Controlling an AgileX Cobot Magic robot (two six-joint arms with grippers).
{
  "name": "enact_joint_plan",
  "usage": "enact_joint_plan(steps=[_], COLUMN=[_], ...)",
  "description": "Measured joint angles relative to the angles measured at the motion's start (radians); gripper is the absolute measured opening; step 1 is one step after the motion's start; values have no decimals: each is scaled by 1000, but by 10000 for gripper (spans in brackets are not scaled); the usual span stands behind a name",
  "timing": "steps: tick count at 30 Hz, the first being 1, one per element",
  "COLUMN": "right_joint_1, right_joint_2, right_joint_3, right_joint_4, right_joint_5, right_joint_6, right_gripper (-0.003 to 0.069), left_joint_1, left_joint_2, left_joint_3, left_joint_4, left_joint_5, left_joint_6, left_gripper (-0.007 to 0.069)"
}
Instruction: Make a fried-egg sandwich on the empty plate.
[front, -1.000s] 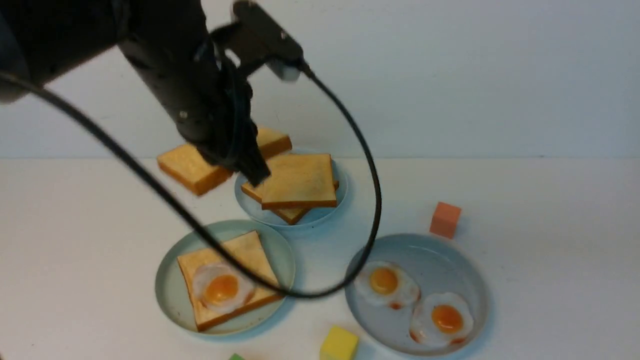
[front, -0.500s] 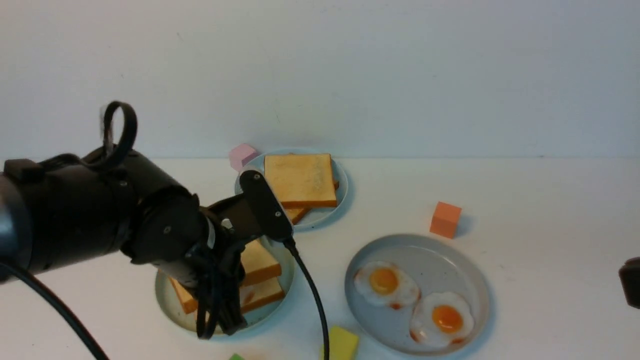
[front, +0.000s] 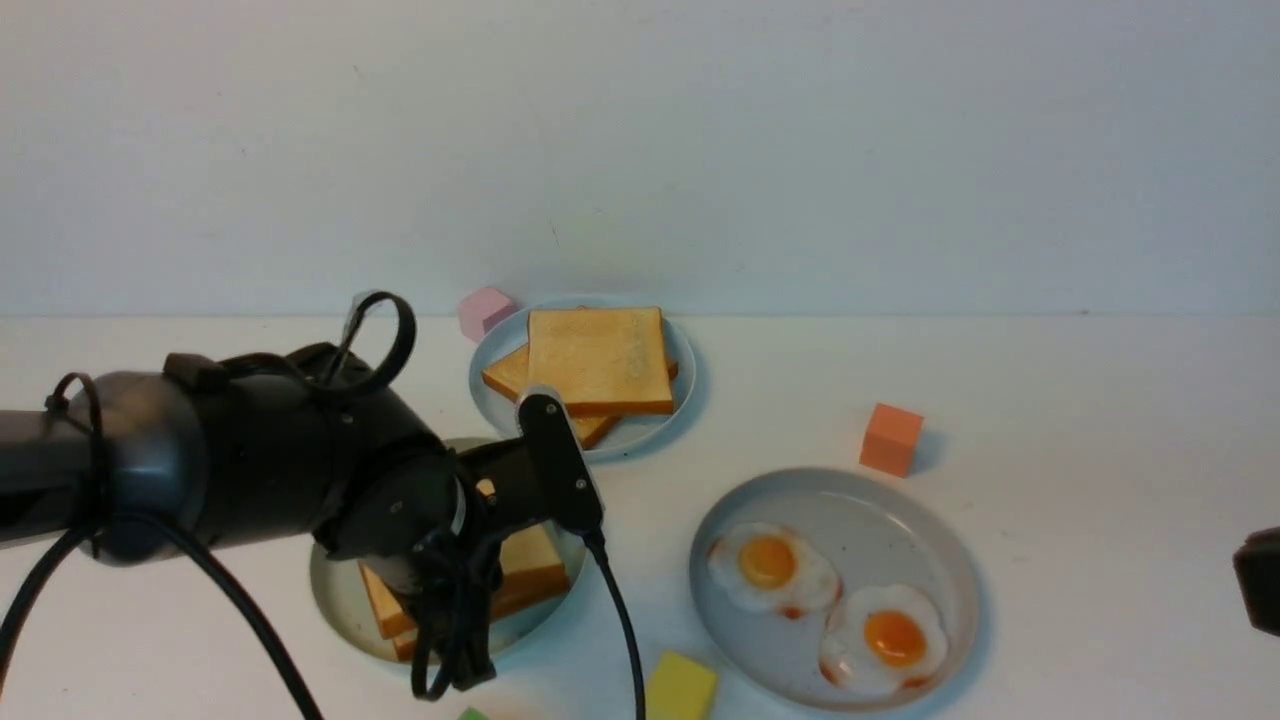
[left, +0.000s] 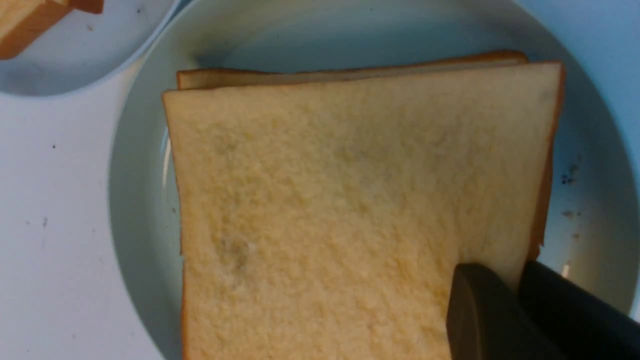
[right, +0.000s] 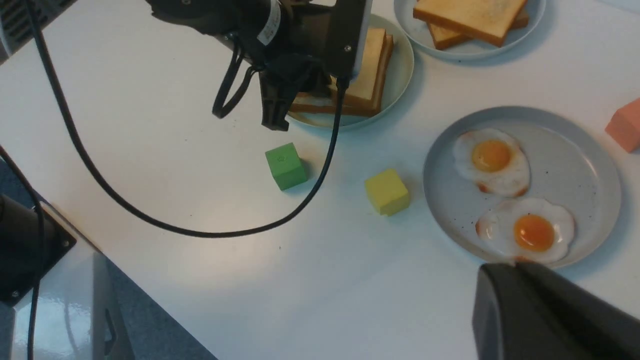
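- Done, it seems: the fried-egg sandwich is stacked on the mint-green plate (front: 335, 610), its lower slice (left: 540, 215) lying inside the rim.
- Nearly done: the top slice (left: 325, 200) covers the lower one, slightly askew, with the left gripper (left: 505, 272) pinching its edge between the jaws.
- Unconfirmed: the egg filling—I cannot see it under the toast.
- Left to do, I judge: release the top slice and draw the left arm away from the mint-green plate.
- Not needed now: the two fried eggs on the grey plate (front: 880, 540), right of the mint-green plate, and the plain toast (front: 600, 360) behind it.
- Right gripper (right: 502, 270): jaws closed together, grasping nothing.
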Motion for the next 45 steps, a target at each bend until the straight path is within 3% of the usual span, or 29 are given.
enact_joint_plan(steps=[5,15,20,24,28,29,31,39,45], right_joint_1=[0,0,0,0,0,0,0,0,0], right_joint_2=[0,0,0,0,0,0,0,0,0], right_joint_3=[0,1,1,1,1,1,1,1,1], right_joint_4=[20,26,29,31,27,26,23,30,24], right_joint_5=[0,0,0,0,0,0,0,0,0], right_joint_6=[-34,-47,-48,-48,-48,-48,-48,-48,-48], right_gripper=[49,57,62,67,70,70,71,76,5], left_joint_1=[0,0,0,-15,-28,-28,-28,-28,-28], left_joint_2=[0,-39,-208,-432,-709,-798,-916,-1424,-1665], left_joint_3=[0,0,0,5,62,107,164,555,750], left_joint_4=[0,-19,-169,-365,-503,-522,-545,-636,-640], left_joint_5=[-4,2,25,63,79,76,61,-134,-230], left_joint_6=[-31,-69,-71,-122,-141,-143,-144,-151,-151], left_gripper=[105,372,424,340,125,37,-13,-13,-13])
